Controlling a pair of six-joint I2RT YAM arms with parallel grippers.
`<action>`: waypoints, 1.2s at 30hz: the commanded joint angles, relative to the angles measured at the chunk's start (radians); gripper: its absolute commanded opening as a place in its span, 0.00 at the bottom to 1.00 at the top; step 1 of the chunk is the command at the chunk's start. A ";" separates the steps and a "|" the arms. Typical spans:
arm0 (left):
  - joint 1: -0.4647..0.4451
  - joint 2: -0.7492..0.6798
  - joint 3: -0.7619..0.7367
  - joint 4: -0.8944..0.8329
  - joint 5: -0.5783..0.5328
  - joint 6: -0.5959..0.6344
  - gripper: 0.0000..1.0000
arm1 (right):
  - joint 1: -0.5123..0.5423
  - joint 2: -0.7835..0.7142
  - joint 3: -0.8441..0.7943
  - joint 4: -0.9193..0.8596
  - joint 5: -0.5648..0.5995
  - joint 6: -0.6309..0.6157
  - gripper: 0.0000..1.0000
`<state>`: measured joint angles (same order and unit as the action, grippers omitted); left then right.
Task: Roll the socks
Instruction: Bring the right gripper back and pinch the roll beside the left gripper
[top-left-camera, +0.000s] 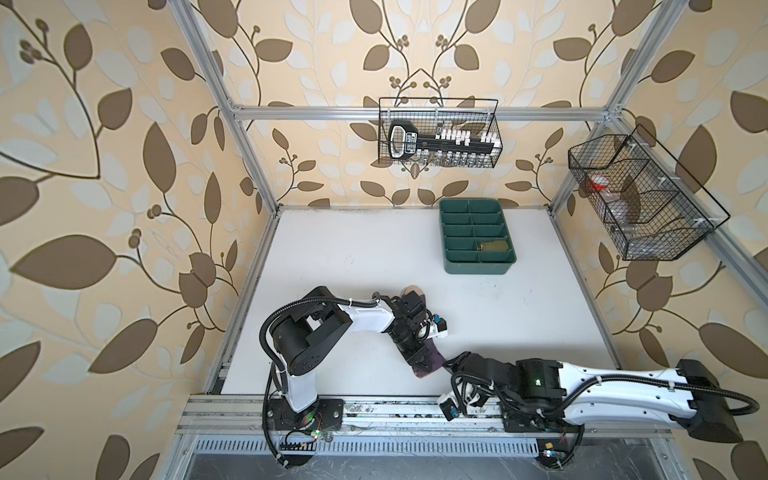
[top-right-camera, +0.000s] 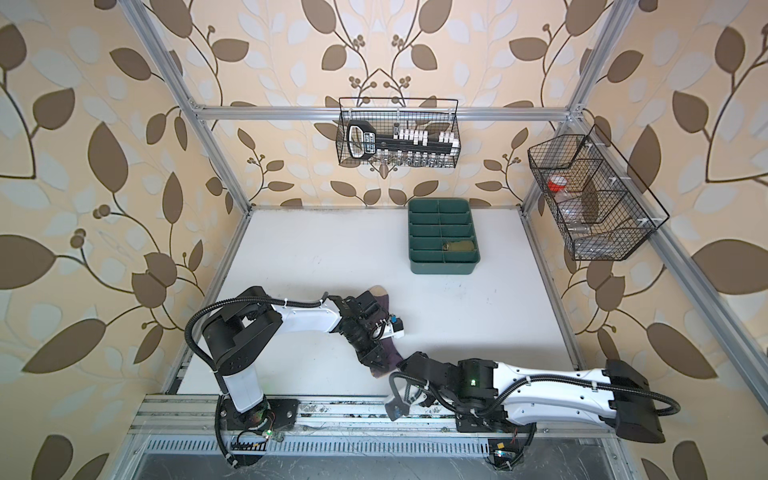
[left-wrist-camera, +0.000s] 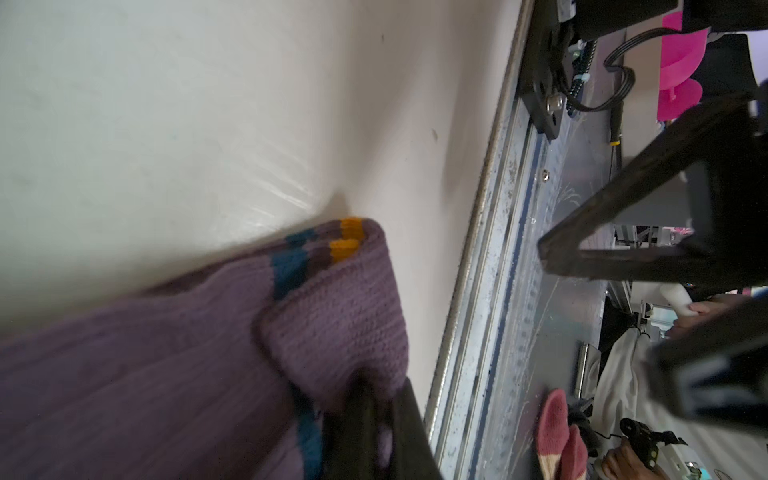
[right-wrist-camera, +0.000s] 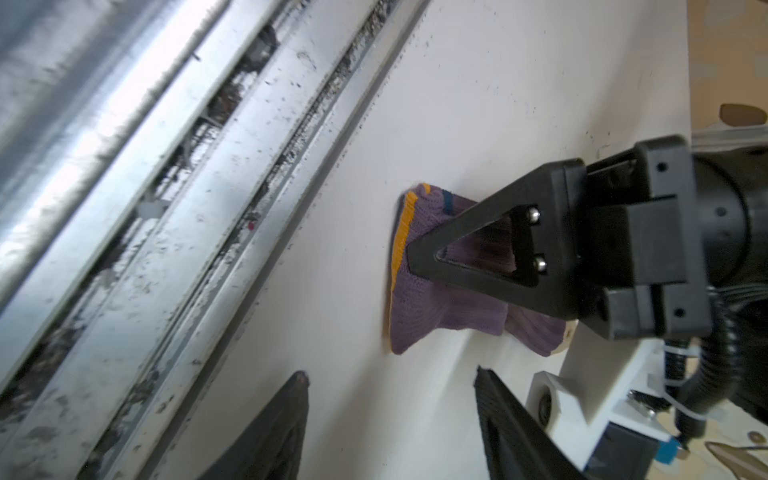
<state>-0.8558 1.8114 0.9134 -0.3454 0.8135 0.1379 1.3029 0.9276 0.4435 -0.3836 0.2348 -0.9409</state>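
Right pincer (right-wrist-camera: 390, 374): partly open, holds nothing, and hovers just beside the sock's cuff, near the front edge of the table (top-left-camera: 353, 257).
Left pincer (right-wrist-camera: 409, 253): shut tight on the folded cuff.
Purple sock (top-left-camera: 432, 361): lies near the front edge, with its toe toward the far edge.
Feel: soft, light and floppy. I think the fold pops open if let go.
Best grab: the free side of the folded cuff.
Green sock (top-left-camera: 494, 246): rolled up in the green tray (top-left-camera: 478, 268) by the far edge, in the right side, second box from the near end.
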 joint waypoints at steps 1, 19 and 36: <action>0.000 -0.001 -0.037 0.011 -0.018 -0.012 0.00 | -0.058 0.080 -0.015 0.168 -0.040 0.023 0.63; 0.000 -0.013 -0.042 0.021 -0.028 -0.011 0.00 | -0.149 0.409 0.012 0.289 -0.145 0.037 0.35; 0.000 -0.294 -0.062 0.020 -0.265 0.050 0.69 | -0.157 0.414 0.069 0.093 -0.267 0.094 0.00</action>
<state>-0.8577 1.6215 0.8555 -0.3279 0.6857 0.1471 1.1526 1.3308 0.5030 -0.1467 0.0734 -0.8639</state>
